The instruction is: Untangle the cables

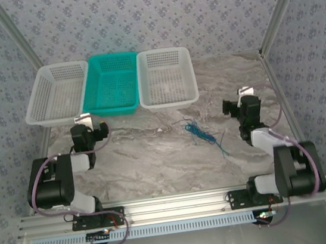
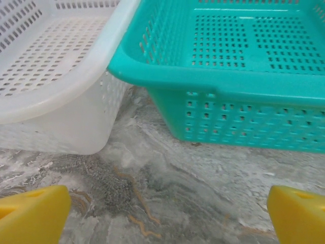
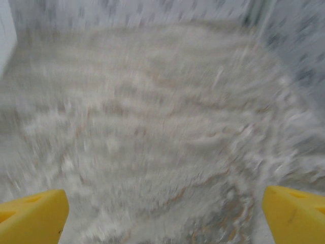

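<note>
Top external view: the cables (image 1: 198, 131) lie in a loose tangle on the table (image 1: 150, 160), off the left side of the right gripper (image 1: 237, 104) and well to the right of the left gripper (image 1: 86, 125). Their long axis runs diagonally, far-left to near-right. Both jaws stand wide apart, holding nothing. The right arm seems better placed.

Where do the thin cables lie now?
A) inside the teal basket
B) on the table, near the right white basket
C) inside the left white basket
B: the cables lie bunched on the table, on the near side of the right white basket.
</note>
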